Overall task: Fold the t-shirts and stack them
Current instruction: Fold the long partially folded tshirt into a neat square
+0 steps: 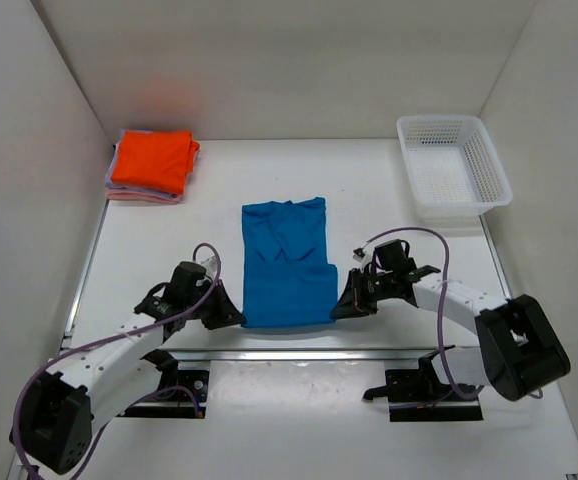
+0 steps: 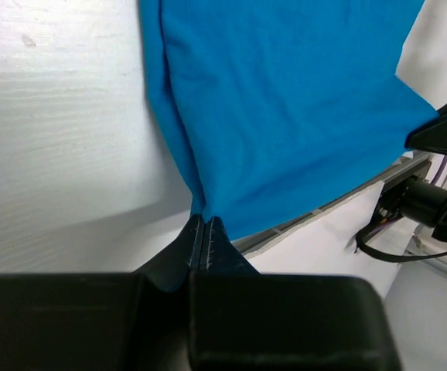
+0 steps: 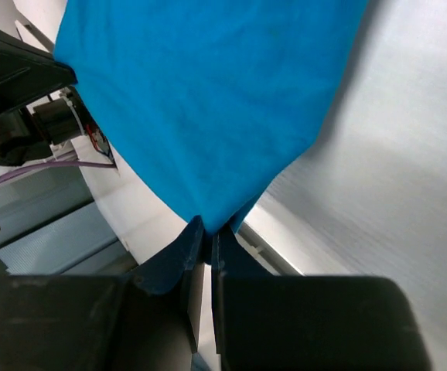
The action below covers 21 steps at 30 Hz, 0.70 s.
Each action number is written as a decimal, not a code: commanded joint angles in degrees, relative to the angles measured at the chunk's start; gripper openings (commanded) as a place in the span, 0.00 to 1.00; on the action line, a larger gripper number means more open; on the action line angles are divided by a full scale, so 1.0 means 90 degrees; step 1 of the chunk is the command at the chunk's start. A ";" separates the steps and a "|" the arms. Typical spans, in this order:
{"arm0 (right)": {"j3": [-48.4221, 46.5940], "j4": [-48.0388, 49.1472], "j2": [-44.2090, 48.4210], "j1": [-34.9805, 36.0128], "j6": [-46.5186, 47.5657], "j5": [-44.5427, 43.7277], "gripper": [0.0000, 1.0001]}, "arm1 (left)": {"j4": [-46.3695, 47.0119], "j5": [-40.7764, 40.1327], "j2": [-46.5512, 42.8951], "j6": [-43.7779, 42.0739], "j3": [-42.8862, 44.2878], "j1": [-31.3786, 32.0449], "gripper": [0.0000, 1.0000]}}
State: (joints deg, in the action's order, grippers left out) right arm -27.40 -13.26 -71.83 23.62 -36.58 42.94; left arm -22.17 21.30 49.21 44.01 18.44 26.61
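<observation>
Pinching near corners of the blue t-shirt (image 1: 284, 265) are the left end effector (image 2: 206, 232) and right end effector (image 3: 206, 233); only its far part lies flat, folded narrow.

A plain bright blue t-shirt (image 1: 284, 262) is seen on the white bench (image 1: 159, 260). At far left, a vivid orange t-shirt (image 1: 152, 160) is shown atop pale pink and lavender ones (image 1: 141, 196). The basket (image 1: 453, 170) at far right is white, patterned as mesh. The left pincer (image 1: 231, 318) and right pincer (image 1: 341, 308) are coloured black.
</observation>
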 commanded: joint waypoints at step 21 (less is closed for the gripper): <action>-1.1844 -0.4160 -0.7612 -0.1511 0.2305 -0.0891 0.46 | 0.0696 0.0563 0.7558 -0.0907 0.7659 -0.2087 0.39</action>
State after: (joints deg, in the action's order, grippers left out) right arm -125.03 -38.57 -135.28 9.19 -19.92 41.19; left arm -15.42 23.66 114.39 34.41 86.02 9.41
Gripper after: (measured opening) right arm 0.446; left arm 0.381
